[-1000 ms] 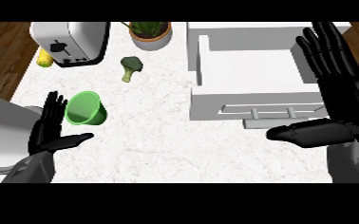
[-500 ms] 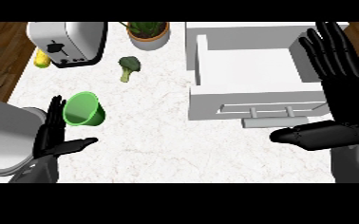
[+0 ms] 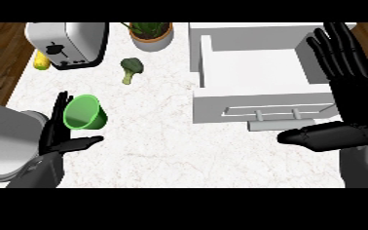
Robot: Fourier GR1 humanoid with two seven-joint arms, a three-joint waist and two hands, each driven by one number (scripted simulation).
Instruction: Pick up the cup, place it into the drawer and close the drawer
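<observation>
A green cup stands upright on the white counter at the left, its mouth facing up toward me. My left hand is open right beside it, fingers straight along the cup's left side and thumb stretched out below it. The white drawer stands pulled open at the upper right, its front panel with a bar handle facing me. My right hand is open at the right edge, fingers straight over the drawer's right side, thumb below the drawer front.
A silver toaster stands at the back left with a yellow item beside it. A potted plant sits at the back centre. A broccoli floret lies between toaster and drawer.
My left hand has shifted slightly right and forward, closing in on the cup. The right hand has barely moved.
</observation>
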